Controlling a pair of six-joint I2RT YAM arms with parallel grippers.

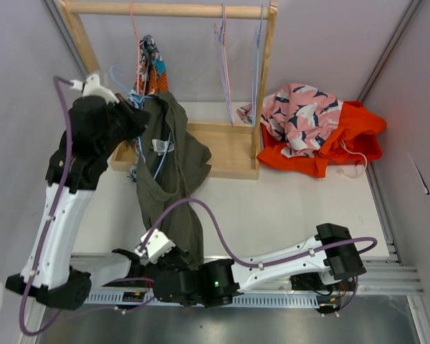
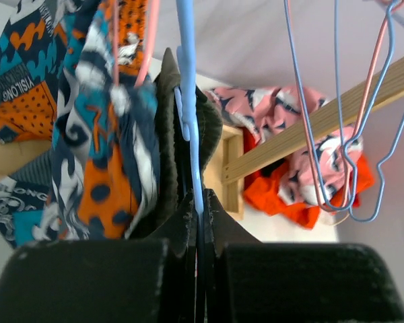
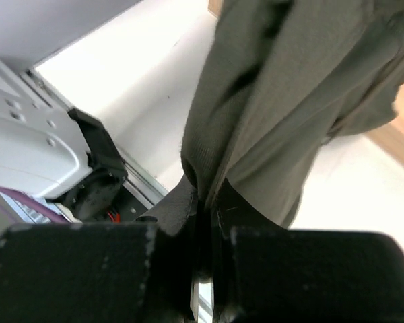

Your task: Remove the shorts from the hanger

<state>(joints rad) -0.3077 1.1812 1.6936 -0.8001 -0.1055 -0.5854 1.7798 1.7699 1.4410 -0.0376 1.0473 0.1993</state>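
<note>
At left, the left gripper [image 2: 198, 208] is clamped on the blue hanger [image 2: 188, 101] carrying the olive shorts [image 1: 168, 150]. They stretch toward the near edge, where the right gripper [image 3: 203, 202] clenches their lower edge. The cloth looks light and limp and should slide off under a steady pull, best held by a bunched edge. Pink shorts [image 1: 301, 115] and orange shorts [image 1: 358, 136] lie heaped far right on the worktop [image 1: 287, 208].

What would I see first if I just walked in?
The olive shorts on the left, pulled out long: the left gripper pinches their blue hanger, and the right gripper pinches their lower edge. Next, the pink shorts lying on the orange shorts, right of the wooden rack.
</note>
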